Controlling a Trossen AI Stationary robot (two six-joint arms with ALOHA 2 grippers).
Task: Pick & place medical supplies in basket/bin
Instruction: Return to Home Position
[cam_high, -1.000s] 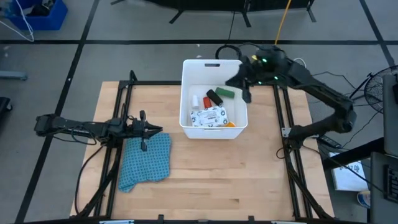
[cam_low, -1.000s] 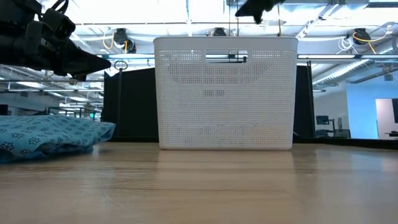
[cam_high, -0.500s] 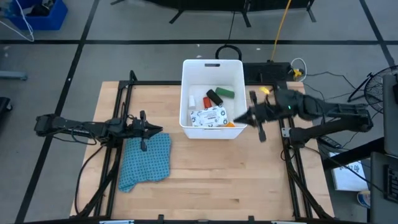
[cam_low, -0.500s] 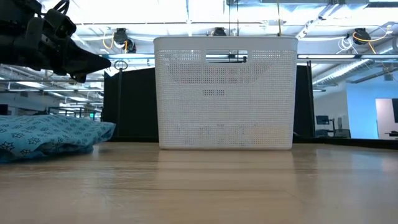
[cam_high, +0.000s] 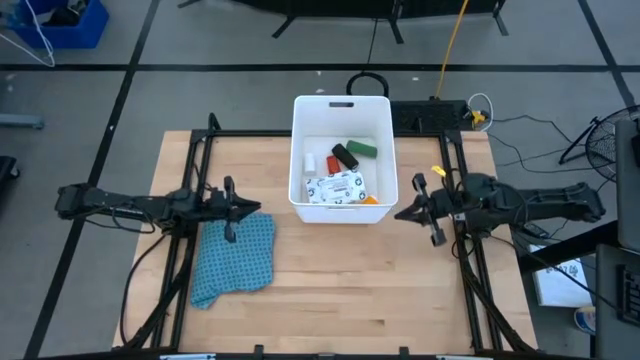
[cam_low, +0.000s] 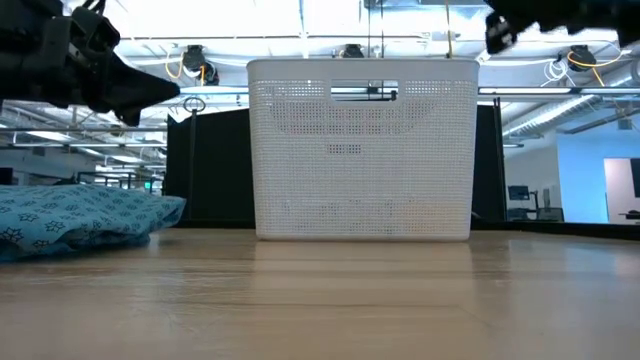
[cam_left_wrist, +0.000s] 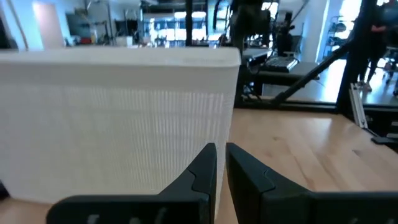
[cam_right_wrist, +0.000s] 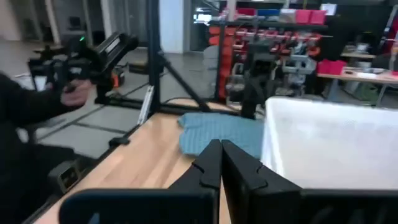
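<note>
Right end effector (cam_high: 402, 213) drawn back from over white rectangular plastic tub (cam_high: 297, 150) to its right side, fingers closed, empty, white printed packet (cam_high: 337, 187) and green block (cam_high: 362, 149) inside tub, left end effector (cam_high: 255, 211) closed near blue cloth (cam_high: 235, 255)

Basket (cam_high: 295, 150) as reference: I see bare tabletop (cam_high: 340, 290) on its near side; blue cloth (cam_high: 236, 255) and left gripper (cam_high: 259, 210) left, right gripper (cam_high: 401, 214) right.

place: robotics lab | signs: exposed ceiling ducts (cam_low: 590, 100), racks of red bins (cam_right_wrist: 300, 14), floor cables (cam_high: 453, 45)
</note>
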